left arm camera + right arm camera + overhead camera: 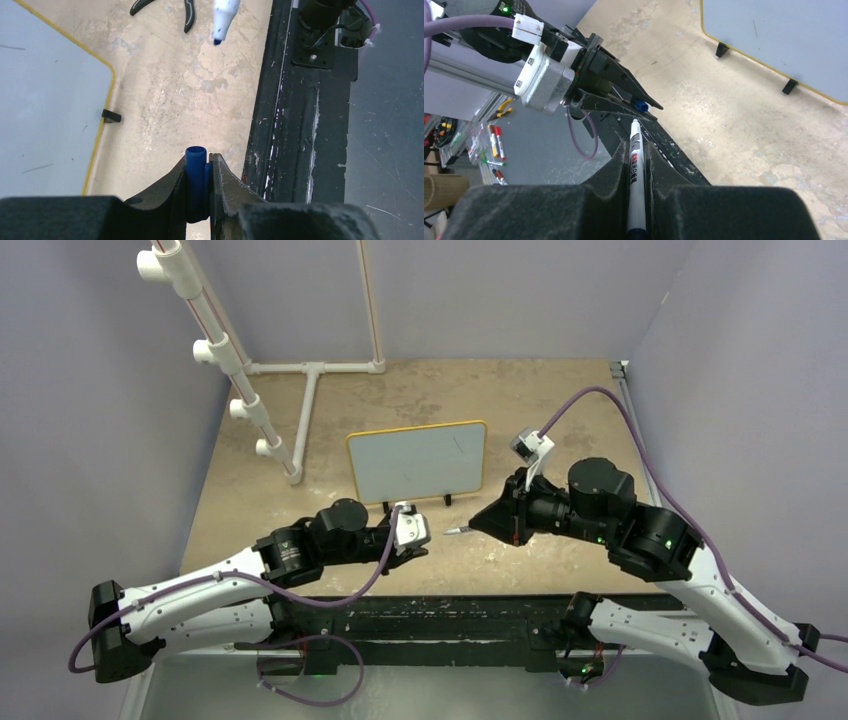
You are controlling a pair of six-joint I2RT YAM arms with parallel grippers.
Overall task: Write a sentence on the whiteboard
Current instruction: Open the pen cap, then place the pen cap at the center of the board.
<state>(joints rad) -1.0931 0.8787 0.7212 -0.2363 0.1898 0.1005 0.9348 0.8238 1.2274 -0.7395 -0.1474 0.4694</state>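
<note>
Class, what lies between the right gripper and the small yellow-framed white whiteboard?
Only bare tan tabletop separates right gripper from whiteboard, per right wrist view.

Light is soft and even, falling from above, and the top view is fairly bright. The whiteboard (417, 462) shows a dull, matte grey-blue face. Shadows in front of the whiteboard are weak, with soft borders. Far left and right of it, the walls (100, 390) lean outwards from wide-lens distortion. In the left wrist view the whiteboard (45, 100) is sharp, while the left gripper (200, 159), closed on the blue cap (196, 172), blurs toward the lens. In the right wrist view the right gripper (636, 147), clamping the marker (635, 165), is equally soft below the sharp whiteboard (784, 40).
</note>
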